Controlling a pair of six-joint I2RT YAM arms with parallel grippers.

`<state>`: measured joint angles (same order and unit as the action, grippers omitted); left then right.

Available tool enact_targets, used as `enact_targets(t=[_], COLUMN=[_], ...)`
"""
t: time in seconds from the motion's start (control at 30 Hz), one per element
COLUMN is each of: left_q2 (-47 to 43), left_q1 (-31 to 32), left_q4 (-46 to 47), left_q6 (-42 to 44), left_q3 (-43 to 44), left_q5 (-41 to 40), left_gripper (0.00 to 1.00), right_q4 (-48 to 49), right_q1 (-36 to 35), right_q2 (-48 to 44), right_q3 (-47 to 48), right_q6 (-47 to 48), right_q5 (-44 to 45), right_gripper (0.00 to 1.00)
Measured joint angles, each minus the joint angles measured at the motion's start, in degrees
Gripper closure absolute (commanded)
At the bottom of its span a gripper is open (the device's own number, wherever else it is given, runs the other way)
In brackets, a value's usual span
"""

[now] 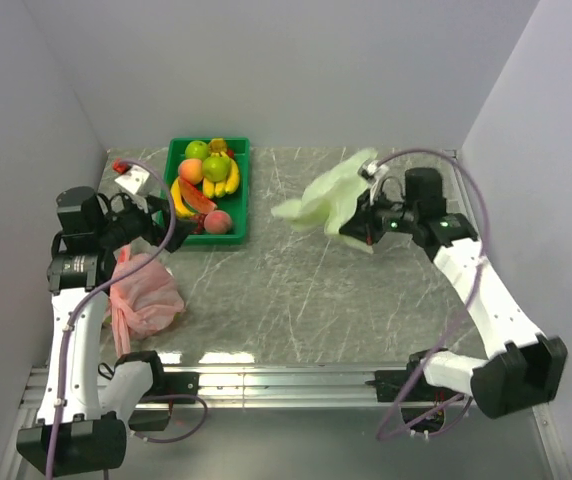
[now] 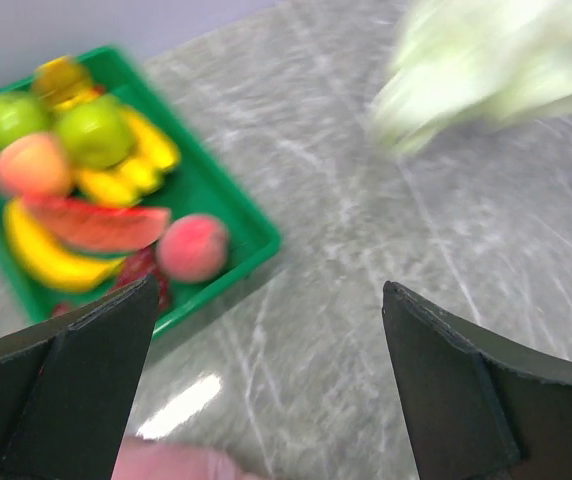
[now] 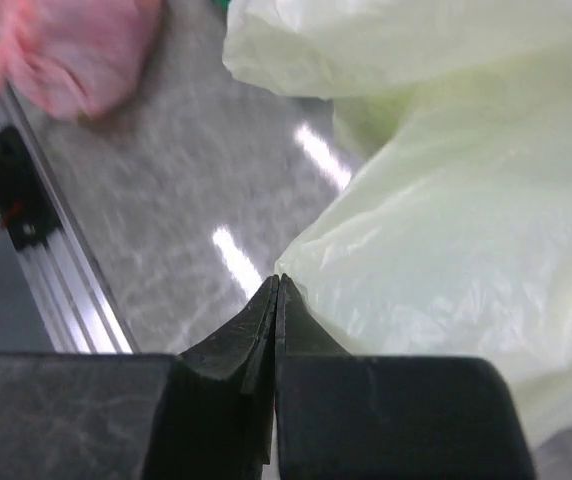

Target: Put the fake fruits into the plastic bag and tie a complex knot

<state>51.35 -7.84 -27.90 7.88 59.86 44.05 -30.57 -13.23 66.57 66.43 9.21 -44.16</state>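
The fake fruits (image 1: 209, 185) lie in a green tray (image 1: 244, 195) at the back left: green apples (image 2: 91, 130), peaches (image 2: 191, 247), a watermelon slice (image 2: 96, 225) and bananas (image 2: 46, 255). The pale green plastic bag (image 1: 326, 198) hangs crumpled above the table right of centre and fills the right wrist view (image 3: 446, 220). My right gripper (image 1: 356, 228) is shut (image 3: 277, 285) at the bag's edge and holds it up. My left gripper (image 1: 154, 215) is open and empty (image 2: 266, 340), just near the tray's front corner.
A pink plastic bag (image 1: 146, 290) lies crumpled at the near left, below my left gripper; it also shows in the right wrist view (image 3: 76, 50). Walls close in the table on three sides. A metal rail (image 1: 286, 378) runs along the near edge.
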Motion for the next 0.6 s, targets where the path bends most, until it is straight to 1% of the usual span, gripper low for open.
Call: enact_targets(t=[0.1, 0.27, 0.37, 0.4, 0.5, 0.6], left_q2=[0.02, 0.02, 0.98, 1.11, 4.52, 9.14], left_q1=[3.23, 11.78, 18.75, 20.44, 26.69, 31.21], left_q4=[3.41, 7.61, 8.66, 8.87, 11.34, 14.43], left_q6=[1.14, 5.05, 9.88, 10.32, 13.33, 16.24], left_q3=[-2.95, -9.2, -9.68, -9.66, -9.14, -8.96], left_q5=[3.76, 5.53, 3.72, 3.56, 0.79, -2.45], left_gripper=[0.01, 0.01, 0.01, 0.01, 0.01, 0.01], right_q4=[-0.35, -0.66, -0.85, -1.03, -2.21, -3.8], right_q1=[-0.13, -0.74, -1.38, -1.55, -1.79, -1.9], right_q2=[3.93, 4.09, 3.32, 2.99, 2.1, 1.36], right_q3=[-5.62, -4.87, -3.69, -3.69, -3.69, -3.65], right_q6=[-0.04, -0.09, 0.79, 0.96, 1.22, 1.68], right_q5=[0.9, -0.13, -1.14, -1.33, -1.66, -1.81], right_gripper=[1.0, 1.0, 1.0, 1.0, 1.0, 1.0])
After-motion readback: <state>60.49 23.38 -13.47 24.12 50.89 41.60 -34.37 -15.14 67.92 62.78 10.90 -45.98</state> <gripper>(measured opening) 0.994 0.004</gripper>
